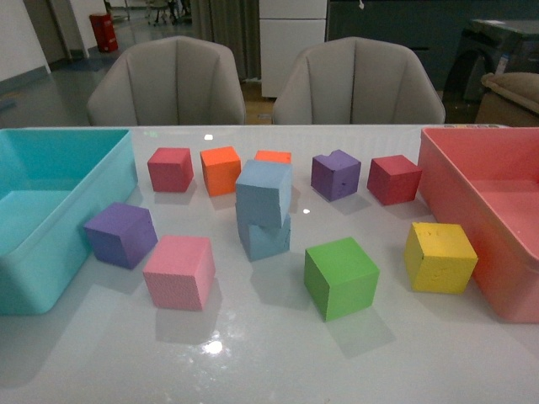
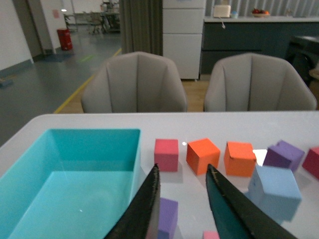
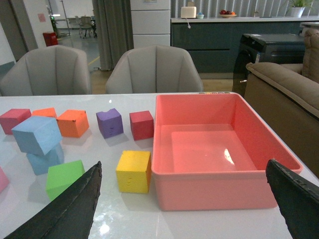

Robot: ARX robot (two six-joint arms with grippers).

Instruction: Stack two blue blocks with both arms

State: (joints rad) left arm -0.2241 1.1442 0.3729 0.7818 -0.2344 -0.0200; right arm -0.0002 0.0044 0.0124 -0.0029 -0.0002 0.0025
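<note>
Sitting mid-table between the teal bin (image 1: pixel 50 278) and the pink bin (image 1: pixel 472 181), the upper blue block (image 1: pixel 264 192) is resting skewed on the lower blue block (image 1: pixel 266 236). Both arms are hanging clear: the left gripper (image 2: pixel 182 199) is gaping slightly, the stack off to its right; the right gripper (image 3: pixel 184 199) is spreading wide, the stack leftward, neither holding anything.

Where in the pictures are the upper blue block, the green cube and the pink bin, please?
upper blue block (image 1: pixel 264 192): front view, on its front face.
green cube (image 1: pixel 340 278): front view, on its front face.
pink bin (image 3: pixel 219 189): right wrist view, on its near outer wall.
</note>
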